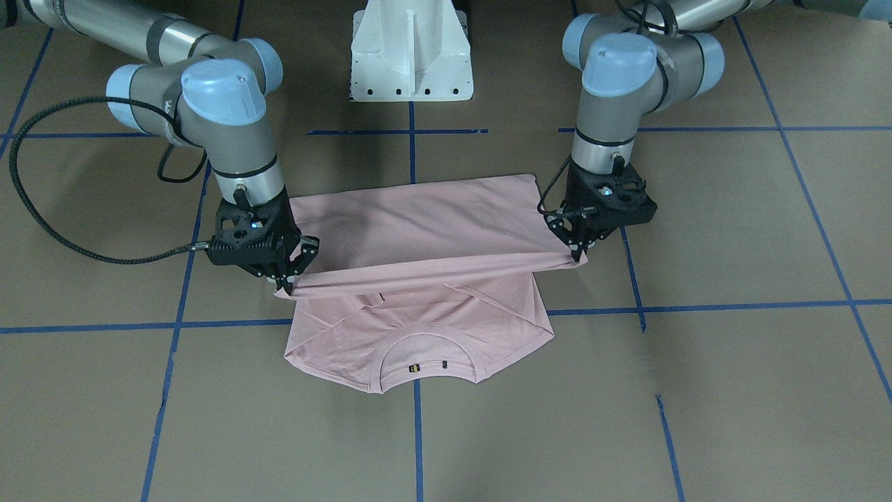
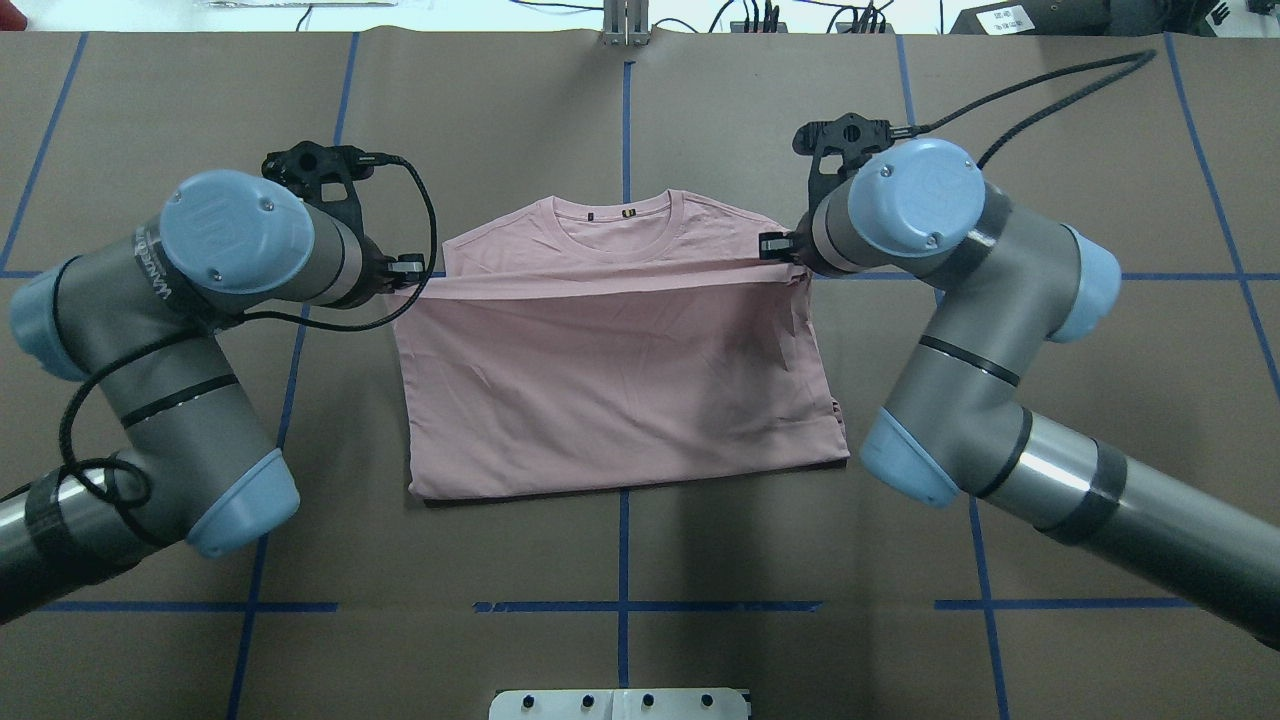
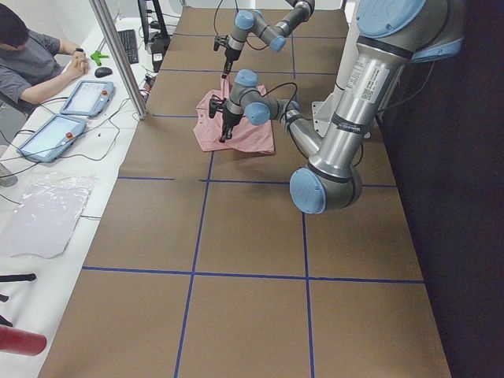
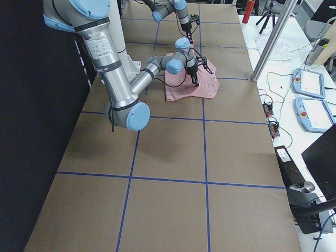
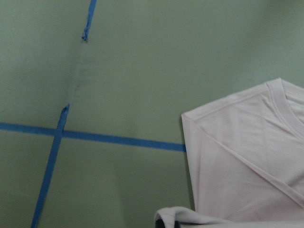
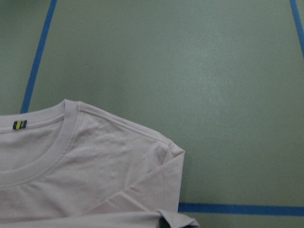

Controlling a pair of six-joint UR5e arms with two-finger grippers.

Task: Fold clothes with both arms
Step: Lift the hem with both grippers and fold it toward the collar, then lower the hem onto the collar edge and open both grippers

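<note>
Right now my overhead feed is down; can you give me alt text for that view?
A pink T-shirt lies on the brown table, with the left gripper and right gripper each pinching one end of a taut fabric edge, held across the shirt just short of the collar. The arms enter from either side.

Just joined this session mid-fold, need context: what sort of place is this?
Probably a robotics lab: a table gridded with blue tape, a left arm and right arm holding a pink T-shirt, a person beside touchscreen pendants.
</note>
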